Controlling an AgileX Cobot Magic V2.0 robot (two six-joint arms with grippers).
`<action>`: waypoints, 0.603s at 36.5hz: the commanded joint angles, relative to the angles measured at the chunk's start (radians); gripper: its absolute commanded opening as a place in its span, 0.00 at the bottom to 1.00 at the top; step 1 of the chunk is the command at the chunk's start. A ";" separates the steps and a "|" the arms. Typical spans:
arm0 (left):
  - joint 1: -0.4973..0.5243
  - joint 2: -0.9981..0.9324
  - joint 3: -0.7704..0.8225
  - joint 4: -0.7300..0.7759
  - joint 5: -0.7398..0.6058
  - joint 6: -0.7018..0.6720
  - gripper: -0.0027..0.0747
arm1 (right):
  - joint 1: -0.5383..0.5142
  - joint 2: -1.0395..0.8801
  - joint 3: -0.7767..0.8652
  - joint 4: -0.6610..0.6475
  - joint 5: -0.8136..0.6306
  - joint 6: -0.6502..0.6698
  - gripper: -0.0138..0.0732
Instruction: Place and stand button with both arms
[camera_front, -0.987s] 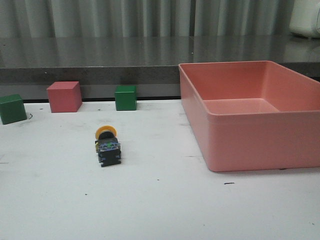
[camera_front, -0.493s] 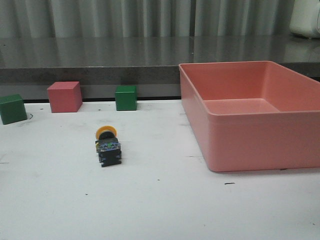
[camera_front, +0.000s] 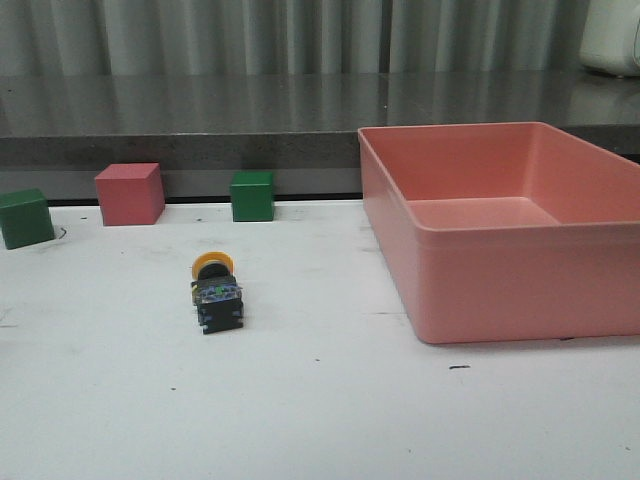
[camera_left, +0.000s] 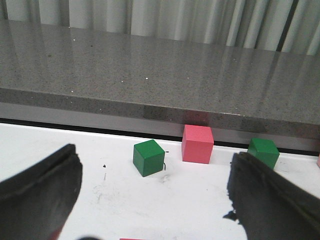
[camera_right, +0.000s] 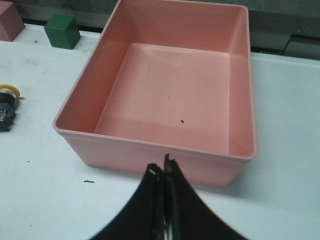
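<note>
The button (camera_front: 215, 291) lies on its side on the white table, yellow cap toward the back, black body toward the front. It also shows at the edge of the right wrist view (camera_right: 7, 106). Neither arm appears in the front view. My left gripper (camera_left: 152, 192) is open and empty, its two black fingers wide apart above the table, facing the cubes; the button is mostly hidden behind its right finger. My right gripper (camera_right: 161, 170) is shut and empty, hanging before the near wall of the pink bin (camera_right: 150, 155).
A large empty pink bin (camera_front: 520, 300) stands at the right. A pink cube (camera_front: 129, 193) and two green cubes (camera_front: 251, 195) (camera_front: 24, 217) line the table's back edge, below a grey counter ledge (camera_front: 180, 120).
</note>
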 joint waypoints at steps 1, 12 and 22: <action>0.002 0.013 -0.036 -0.001 -0.086 -0.002 0.76 | -0.002 -0.100 0.031 -0.024 -0.100 -0.010 0.08; 0.002 0.013 -0.036 -0.001 -0.086 -0.002 0.76 | -0.002 -0.293 0.089 -0.026 -0.125 -0.010 0.08; 0.002 0.013 -0.036 -0.001 -0.096 -0.002 0.76 | -0.002 -0.299 0.089 -0.026 -0.127 -0.010 0.08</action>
